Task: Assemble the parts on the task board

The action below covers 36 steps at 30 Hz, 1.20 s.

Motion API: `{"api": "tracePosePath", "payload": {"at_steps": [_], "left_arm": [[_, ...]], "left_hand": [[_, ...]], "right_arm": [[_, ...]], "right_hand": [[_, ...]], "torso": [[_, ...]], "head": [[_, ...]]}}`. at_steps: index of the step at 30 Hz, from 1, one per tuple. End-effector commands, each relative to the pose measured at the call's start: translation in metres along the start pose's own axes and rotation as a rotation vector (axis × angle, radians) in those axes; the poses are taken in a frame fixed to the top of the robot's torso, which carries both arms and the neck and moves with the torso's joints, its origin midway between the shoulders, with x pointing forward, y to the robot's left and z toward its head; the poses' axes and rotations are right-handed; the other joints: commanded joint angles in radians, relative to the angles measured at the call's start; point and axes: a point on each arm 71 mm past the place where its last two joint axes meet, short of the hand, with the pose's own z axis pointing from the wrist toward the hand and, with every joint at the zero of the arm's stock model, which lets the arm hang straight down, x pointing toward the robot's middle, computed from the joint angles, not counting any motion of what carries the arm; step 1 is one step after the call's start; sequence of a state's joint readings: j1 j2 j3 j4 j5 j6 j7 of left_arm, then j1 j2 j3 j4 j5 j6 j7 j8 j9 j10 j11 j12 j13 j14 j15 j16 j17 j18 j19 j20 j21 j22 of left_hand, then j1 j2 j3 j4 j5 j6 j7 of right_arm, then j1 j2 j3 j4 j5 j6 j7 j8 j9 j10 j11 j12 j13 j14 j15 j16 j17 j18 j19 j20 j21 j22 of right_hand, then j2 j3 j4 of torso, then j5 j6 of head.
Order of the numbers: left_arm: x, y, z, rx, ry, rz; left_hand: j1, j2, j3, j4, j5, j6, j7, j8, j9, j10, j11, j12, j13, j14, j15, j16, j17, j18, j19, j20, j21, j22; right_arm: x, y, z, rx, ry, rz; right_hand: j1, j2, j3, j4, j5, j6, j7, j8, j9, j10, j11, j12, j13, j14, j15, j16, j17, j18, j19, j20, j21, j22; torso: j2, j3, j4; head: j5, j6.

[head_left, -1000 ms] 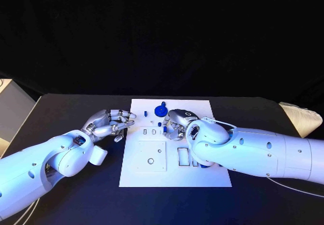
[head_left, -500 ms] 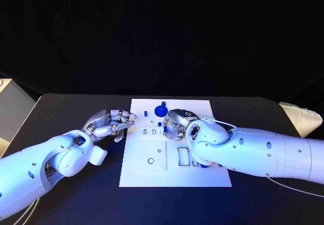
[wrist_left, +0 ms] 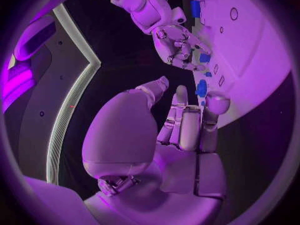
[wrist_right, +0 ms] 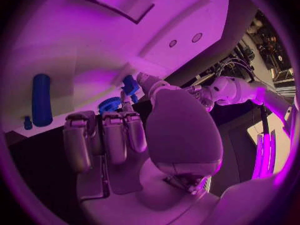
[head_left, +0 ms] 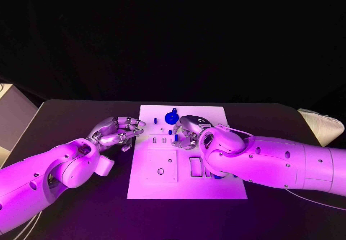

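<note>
Your right hand point(head_left: 189, 133) has moved only slightly in the last second: its fingers point(wrist_right: 114, 135) stay curled over the middle of the task board point(head_left: 216, 187), and they look pinched on a small blue part point(wrist_right: 130, 85) at their tips, though the wrist view is too crowded there to be sure of the grip. Your left hand point(head_left: 115, 131) has kept its place at the board's left edge, over the bare table point(head_left: 79, 112); its fingers point(wrist_left: 187, 120) are bent inward and close together with nothing between them.

Just beyond the right fingers, toward the far edge of the board, lies the round blue disc point(head_left: 171, 118), near the fingertips but apart from them. A blue cylinder point(wrist_right: 42, 99) lies flat on the board beside the right hand, well clear of the fingers, and a much smaller blue piece point(wrist_right: 27, 122) sits just off one of its ends. Its long axis cannot be set against the board's edges from the wrist view.

Between the two hands you can see a row of small slots point(head_left: 158, 140) in the board, and nearer the front edge a square raised panel point(head_left: 160, 166) with a round hole in it.
</note>
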<state>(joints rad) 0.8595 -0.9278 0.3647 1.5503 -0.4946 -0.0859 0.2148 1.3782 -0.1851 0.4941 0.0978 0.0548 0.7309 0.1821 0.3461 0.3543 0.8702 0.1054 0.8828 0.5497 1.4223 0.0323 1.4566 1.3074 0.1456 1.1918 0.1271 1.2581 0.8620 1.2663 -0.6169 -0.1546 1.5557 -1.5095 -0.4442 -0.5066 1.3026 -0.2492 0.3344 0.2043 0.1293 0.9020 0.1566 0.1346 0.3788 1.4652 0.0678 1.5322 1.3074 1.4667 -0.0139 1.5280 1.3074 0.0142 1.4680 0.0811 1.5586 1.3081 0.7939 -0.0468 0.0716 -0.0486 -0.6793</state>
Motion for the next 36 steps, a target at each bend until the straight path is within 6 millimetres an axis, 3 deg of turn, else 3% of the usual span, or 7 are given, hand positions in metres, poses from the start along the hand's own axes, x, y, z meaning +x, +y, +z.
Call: {"api": "tracePosePath", "payload": {"at_steps": [1, 10, 16, 19, 23, 28, 36], "left_arm": [[0.002, 0.000, 0.001, 0.003, 0.023, 0.009], [0.003, 0.003, 0.003, -0.023, 0.023, 0.056], [0.002, 0.008, 0.005, -0.068, 0.009, 0.096], [0.001, 0.011, 0.006, -0.113, 0.000, 0.119], [-0.001, 0.013, 0.010, -0.177, -0.003, 0.154], [-0.004, 0.009, 0.022, -0.306, 0.015, 0.216], [0.005, -0.007, 0.049, -0.494, 0.135, 0.341]], "left_hand": [[-0.009, 0.000, 0.007, 0.001, -0.001, -0.005, 0.001, 0.004, 0.000, -0.005, -0.002, 0.000, -0.001, 0.000, 0.003, 0.001, 0.016, -0.014, 0.003, 0.003, 0.003, 0.000], [-0.044, -0.011, -0.011, 0.024, -0.001, -0.034, 0.007, -0.003, -0.004, -0.005, 0.005, 0.006, -0.005, 0.003, 0.009, 0.003, 0.021, -0.014, 0.001, 0.008, 0.009, 0.004], [-0.076, -0.002, -0.044, 0.063, 0.000, -0.031, 0.005, 0.057, 0.022, 0.021, 0.002, 0.121, 0.049, 0.039, 0.008, 0.032, 0.073, -0.017, 0.011, 0.009, 0.026, 0.025], [-0.091, 0.012, -0.064, 0.098, 0.001, -0.047, 0.000, 0.135, 0.061, 0.101, -0.003, 0.283, 0.207, 0.070, 0.002, 0.055, 0.120, -0.025, 0.041, 0.004, 0.052, 0.070], [-0.142, 0.040, -0.089, 0.180, 0.002, -0.030, -0.016, 0.273, 0.133, 0.355, -0.017, 0.488, 0.532, 0.131, -0.011, 0.100, 0.225, -0.051, 0.133, -0.009, 0.122, 0.212], [-0.183, 0.079, -0.087, 0.190, 0.002, 0.025, -0.056, 0.347, 0.182, 0.534, -0.055, 0.592, 0.761, 0.148, -0.045, 0.114, 0.263, -0.081, 0.227, -0.040, 0.193, 0.373], [-0.219, 0.071, -0.094, 0.194, 0.000, 0.016, -0.056, 0.335, 0.190, 0.546, -0.057, 0.597, 0.776, 0.148, -0.050, 0.114, 0.263, -0.087, 0.243, -0.048, 0.206, 0.404]], "right_arm": [[-0.004, 0.003, -0.001, -0.046, -0.058, 0.046], [-0.012, 0.005, -0.007, -0.109, -0.129, 0.132], [-0.024, -0.005, -0.010, -0.129, -0.161, 0.227], [-0.036, -0.014, -0.009, -0.127, -0.173, 0.301], [-0.052, -0.030, -0.006, -0.106, -0.192, 0.392], [-0.079, -0.065, -0.003, -0.010, -0.223, 0.507], [-0.100, -0.114, 0.001, 0.139, -0.195, 0.648]], "right_hand": [[0.042, 0.035, -0.220, 0.063, -0.016, -0.031, 0.010, -0.023, -0.008, 0.057, 0.013, -0.012, 0.220, 0.082, 0.013, -0.004, 0.166, -0.008, 0.096, 0.014, -0.009, 0.241], [0.041, 0.026, -0.318, 0.093, -0.041, -0.039, 0.014, -0.039, -0.012, 0.056, 0.017, -0.012, 0.219, 0.082, 0.017, -0.004, 0.165, -0.008, 0.095, 0.018, -0.010, 0.240], [0.031, 0.047, -0.312, 0.091, -0.017, -0.015, 0.011, -0.028, -0.007, 0.060, 0.015, -0.008, 0.223, 0.081, 0.016, -0.005, 0.164, -0.008, 0.095, 0.018, -0.010, 0.240], [0.032, 0.070, -0.295, 0.089, 0.014, -0.001, 0.008, -0.019, -0.004, 0.060, 0.012, -0.008, 0.223, 0.081, 0.013, -0.007, 0.161, -0.007, 0.094, 0.016, -0.012, 0.238], [0.033, 0.086, -0.283, 0.088, 0.041, 0.006, 0.005, -0.012, -0.001, 0.060, 0.009, -0.007, 0.223, 0.081, 0.011, -0.007, 0.161, -0.007, 0.094, 0.014, -0.013, 0.237], [0.049, 0.101, -0.262, 0.084, 0.105, 0.008, 0.002, -0.002, 0.002, 0.060, 0.006, -0.007, 0.223, 0.081, 0.008, -0.006, 0.163, -0.007, 0.095, 0.011, -0.012, 0.238], [0.056, 0.100, -0.254, 0.084, 0.139, 0.001, 0.003, -0.002, 0.002, 0.059, 0.007, -0.008, 0.223, 0.081, 0.008, -0.006, 0.163, -0.007, 0.094, 0.011, -0.013, 0.237]], "torso": [[-0.001, 0.0009, 0.0001], [-0.004, 0.0015, 0.0010], [-0.008, 0.0039, -0.0006], [-0.014, 0.0065, -0.0024], [-0.024, 0.0094, -0.0023], [-0.039, 0.0151, -0.0002], [-0.062, 0.0268, -0.0031]], "head": [[0.001, 0.001], [0.001, 0.005], [0.006, 0.014], [0.006, 0.016], [0.008, 0.017], [0.007, 0.018], [0.004, 0.002]]}}
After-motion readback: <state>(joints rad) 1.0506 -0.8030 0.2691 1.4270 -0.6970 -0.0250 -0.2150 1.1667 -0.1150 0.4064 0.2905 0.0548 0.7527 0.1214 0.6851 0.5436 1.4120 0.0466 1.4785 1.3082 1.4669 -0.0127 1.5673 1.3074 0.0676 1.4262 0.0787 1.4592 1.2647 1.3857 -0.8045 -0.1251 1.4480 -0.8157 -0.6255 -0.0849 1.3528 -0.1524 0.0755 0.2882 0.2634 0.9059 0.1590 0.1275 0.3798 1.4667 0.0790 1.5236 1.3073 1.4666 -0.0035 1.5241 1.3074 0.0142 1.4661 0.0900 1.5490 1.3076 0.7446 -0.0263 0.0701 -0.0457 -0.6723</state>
